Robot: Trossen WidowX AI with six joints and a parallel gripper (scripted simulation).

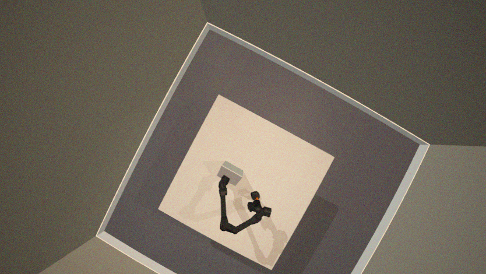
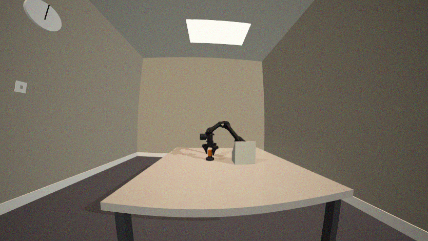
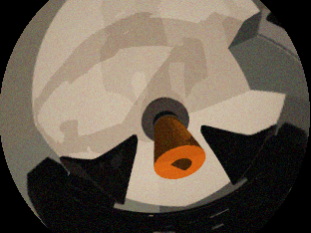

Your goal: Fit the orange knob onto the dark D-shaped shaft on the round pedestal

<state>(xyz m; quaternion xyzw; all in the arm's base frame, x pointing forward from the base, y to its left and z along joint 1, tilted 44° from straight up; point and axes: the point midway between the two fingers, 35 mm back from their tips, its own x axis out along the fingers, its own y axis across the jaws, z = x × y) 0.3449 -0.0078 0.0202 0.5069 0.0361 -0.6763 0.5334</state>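
Note:
The orange knob (image 1: 257, 198) (image 2: 209, 153) (image 3: 171, 139) stands upright over the round dark pedestal (image 1: 259, 197) (image 2: 209, 159) (image 3: 150, 117). Its top face, with the D-shaped hole, faces the wrist camera. The shaft is hidden. A narrow dark band shows around the knob's foot in the wrist view; whether the knob touches the pedestal all round, I cannot tell. My gripper (image 2: 209, 154) (image 3: 169, 132) is open, with one finger on each side of the knob and a visible space between each finger and the knob in the wrist view.
A pale grey box (image 1: 229, 172) (image 2: 245, 153) stands on the table (image 1: 258, 136) (image 2: 209, 185) beside the arm's base, to the right of the pedestal in the exterior view. The arm arches from there over to the pedestal.

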